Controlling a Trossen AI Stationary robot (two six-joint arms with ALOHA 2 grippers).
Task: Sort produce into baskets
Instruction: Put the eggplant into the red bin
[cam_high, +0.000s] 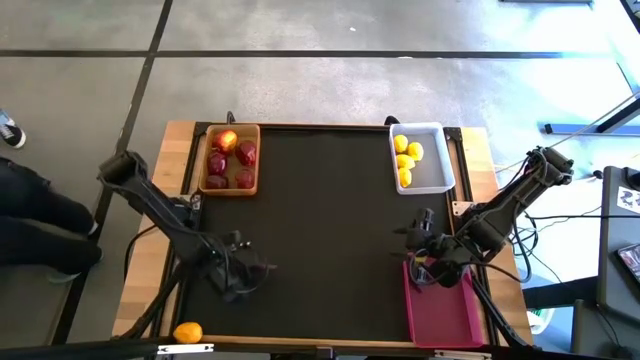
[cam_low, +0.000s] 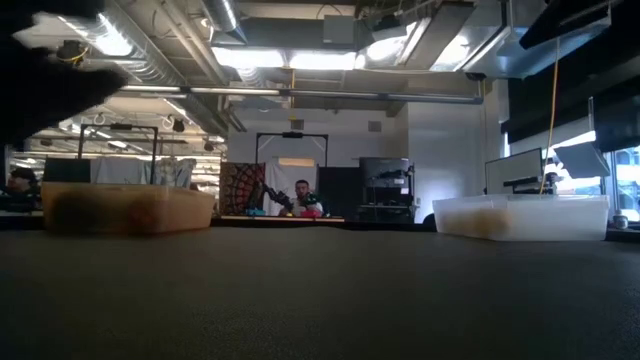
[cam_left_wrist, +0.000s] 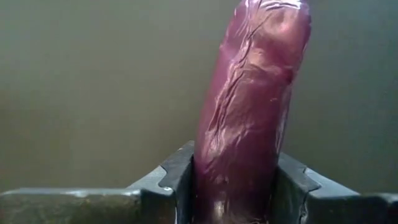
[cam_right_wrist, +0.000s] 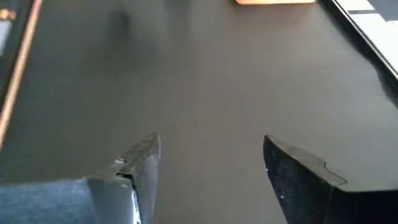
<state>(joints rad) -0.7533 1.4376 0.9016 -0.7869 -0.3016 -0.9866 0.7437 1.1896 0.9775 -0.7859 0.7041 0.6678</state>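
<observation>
Overhead, two dark robot arms work above a black mat on a wooden table (cam_high: 478, 150). Low on the mat's left side, the left gripper (cam_high: 243, 275) pinches a thin, wrinkled, dark purple-red elongated piece of produce (cam_left_wrist: 252, 112) between its two fingers (cam_left_wrist: 177, 186). At top left, a tan plastic basket (cam_high: 203, 155) holds dark red round fruits (cam_high: 246, 155). At top right, a white plastic basket (cam_high: 440, 160) holds yellow lemon-sized fruits (cam_high: 405, 160). The right gripper (cam_high: 422, 240), fingers spread with nothing between them, hangs beside the magenta-pink plastic basket (cam_high: 440, 305) at lower right. One orange fruit (cam_high: 187, 332) sits at the table's bottom left edge.
</observation>
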